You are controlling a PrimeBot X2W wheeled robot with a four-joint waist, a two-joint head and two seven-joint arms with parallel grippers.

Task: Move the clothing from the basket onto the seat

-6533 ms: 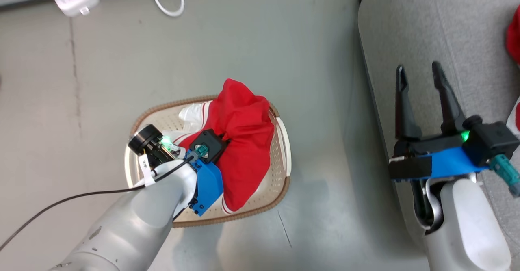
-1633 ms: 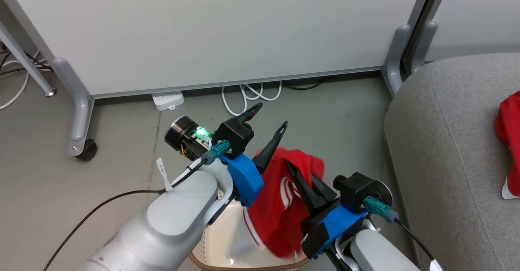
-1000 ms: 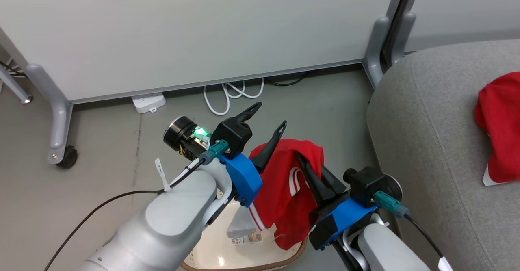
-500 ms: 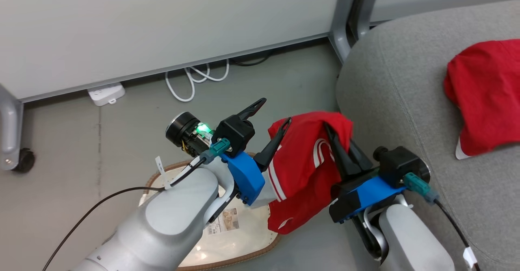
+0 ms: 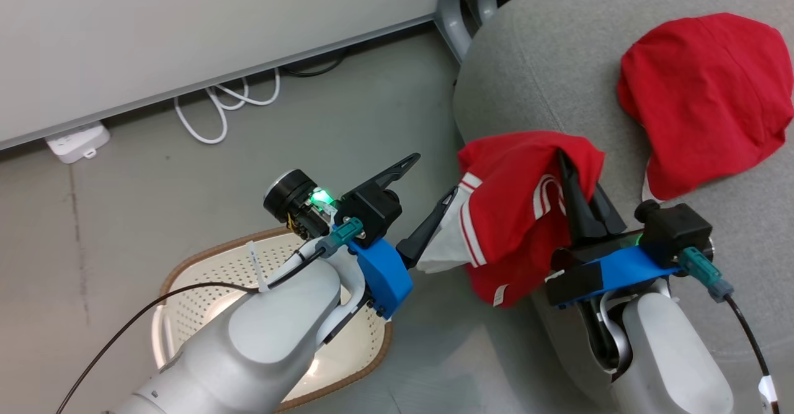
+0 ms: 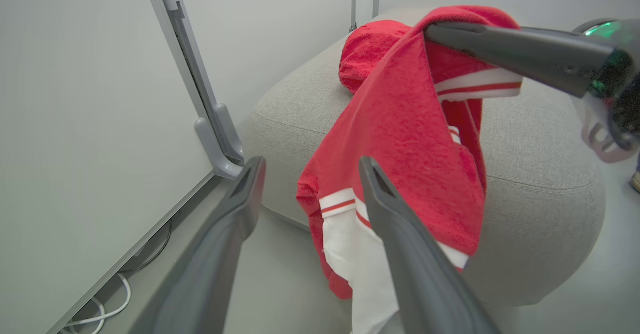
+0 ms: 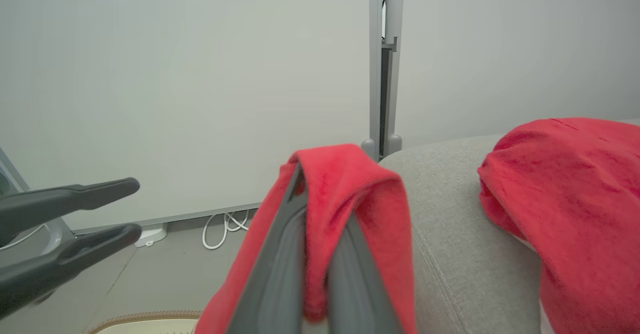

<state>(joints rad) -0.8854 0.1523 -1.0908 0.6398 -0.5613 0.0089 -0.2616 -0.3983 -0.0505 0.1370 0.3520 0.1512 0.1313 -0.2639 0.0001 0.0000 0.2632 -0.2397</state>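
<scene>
My right gripper (image 5: pixel 569 169) is shut on the red clothing with white trim (image 5: pixel 515 203), which hangs from its fingers over the left edge of the grey seat (image 5: pixel 546 72). A plain red garment (image 5: pixel 701 97) lies further back on the seat. My left gripper (image 5: pixel 434 175) stands open with nothing in it, just left of the hanging cloth and above the cream basket (image 5: pixel 205 265). From the left wrist I see its own spread fingers (image 6: pixel 255 174) before the trimmed garment (image 6: pixel 410 138). In the right wrist view, cloth (image 7: pixel 350 184) drapes over my shut fingers (image 7: pixel 280 259).
A white partition panel with a grey leg (image 5: pixel 456 23) stands behind the seat. A white power strip (image 5: pixel 77 141) and looped white cable (image 5: pixel 223 107) lie on the grey floor by the panel. A black cable (image 5: pixel 124 339) trails from my left arm.
The view has swung right towards the seat. My right gripper has carried the trimmed garment from above the basket to the seat's edge. The left gripper has opened.
</scene>
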